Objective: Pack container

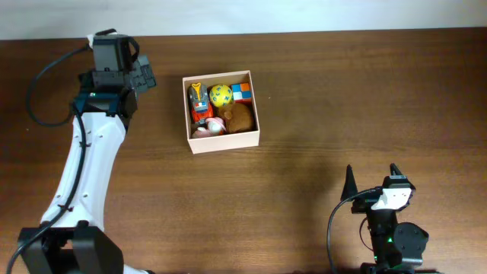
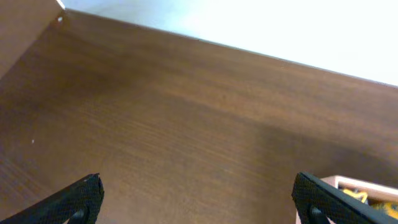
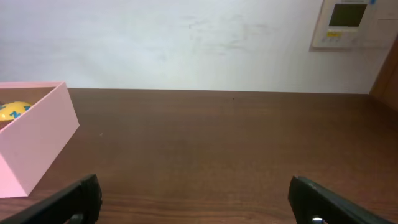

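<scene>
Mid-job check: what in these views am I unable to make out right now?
- Overhead: the toys hide the container floor; the pink ones are too small to identify.
- Right wrist: container cut by the left edge; its wall hides all but the yellow ball.
- Left wrist: only a container corner shows, bottom right.

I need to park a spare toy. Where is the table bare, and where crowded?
Bare table: between the container and the right gripper, and right of the container to the edge. Crowded: inside the container, filled with toys.
</scene>
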`<state>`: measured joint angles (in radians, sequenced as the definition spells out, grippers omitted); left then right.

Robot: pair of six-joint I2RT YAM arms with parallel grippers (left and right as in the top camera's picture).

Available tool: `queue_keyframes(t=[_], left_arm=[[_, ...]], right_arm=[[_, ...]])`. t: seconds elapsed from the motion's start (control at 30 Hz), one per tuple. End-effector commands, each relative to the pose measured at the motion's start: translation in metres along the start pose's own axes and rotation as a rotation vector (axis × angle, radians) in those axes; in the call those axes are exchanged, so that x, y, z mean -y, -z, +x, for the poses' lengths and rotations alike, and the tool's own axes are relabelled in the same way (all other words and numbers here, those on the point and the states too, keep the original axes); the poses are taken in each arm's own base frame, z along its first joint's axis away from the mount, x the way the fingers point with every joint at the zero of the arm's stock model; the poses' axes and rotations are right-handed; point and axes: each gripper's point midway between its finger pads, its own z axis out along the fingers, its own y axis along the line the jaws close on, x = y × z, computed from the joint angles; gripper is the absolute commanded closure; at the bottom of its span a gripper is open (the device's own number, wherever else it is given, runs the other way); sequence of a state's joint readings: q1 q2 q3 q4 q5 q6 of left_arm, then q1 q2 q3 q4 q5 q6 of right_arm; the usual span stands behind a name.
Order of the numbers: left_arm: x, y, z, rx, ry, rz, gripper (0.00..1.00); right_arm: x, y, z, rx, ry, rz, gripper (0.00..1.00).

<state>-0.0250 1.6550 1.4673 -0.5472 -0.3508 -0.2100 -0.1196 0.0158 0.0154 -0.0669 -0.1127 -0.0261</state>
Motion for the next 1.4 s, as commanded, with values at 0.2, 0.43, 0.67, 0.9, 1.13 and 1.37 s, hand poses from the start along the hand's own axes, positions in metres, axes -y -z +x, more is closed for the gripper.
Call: queue_keyframes(t=[0.2,0.43,0.67,0.9,1.13,1.37], left_arm=[[-0.010,0.023,-0.010,0.025,0.015,0.000,0.01],[-0.033,0.117,-0.045,0.213,0.084,0.062,0.01],[-0.072,0.205,-0.014,0.366,0.139,0.094,0.01],[-0.095,0.234,0.043,0.483,0.181,0.119,0.01],[-0.093,0.207,0.084,0.562,0.210,0.136,0.01],[-0.087,0.175,0.114,0.611,0.225,0.152,0.01]], right_arm=[[0.000,0.000,0.002,0.003,-0.008,0.005,0.01],[0.000,0.000,0.002,0.003,-0.008,0.005,0.01],[0.000,0.000,0.002,0.003,-0.008,0.005,0.01],[0.000,0.000,0.002,0.003,-0.008,0.005,0.01],[0.000,0.000,0.002,0.003,-0.008,0.005,0.01],[0.000,0.000,0.002,0.003,-0.008,0.005,0.01]])
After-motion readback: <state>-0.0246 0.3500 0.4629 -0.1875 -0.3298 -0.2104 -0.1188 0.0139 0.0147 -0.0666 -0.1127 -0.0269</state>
